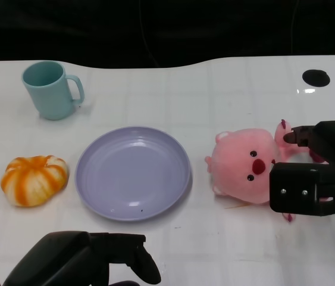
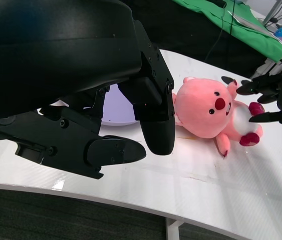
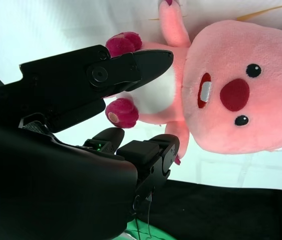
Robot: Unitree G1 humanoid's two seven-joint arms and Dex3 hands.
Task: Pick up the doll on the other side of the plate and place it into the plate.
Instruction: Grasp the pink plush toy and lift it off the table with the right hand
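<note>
Right hand (image 1: 317,173) first: its fingers (image 3: 146,65) are spread apart around the body of the pink doll (image 1: 247,165), one over the white belly, the others below by the doll's arm, and from the wrist view it cannot be told whether they touch yet. Nothing is clamped; the hand is open and bracketing the toy. The doll lies flat on the white worktop (image 1: 227,89), face up, just beside the right rim of the purple plate (image 1: 132,173), which holds nothing. So the step in hand looks like the reach closing into a grasp, with lifting not yet begun. The next move would call for those fingers to draw together on the soft torso, then a lift and a short carry leftward over the plate's rim. Further out, the left hand (image 1: 90,261) sits low near the worktop's front edge, fingers loosely apart, holding nothing. An orange striped pumpkin toy (image 1: 34,179) and a teal mug (image 1: 51,89) sit left of the plate.
</note>
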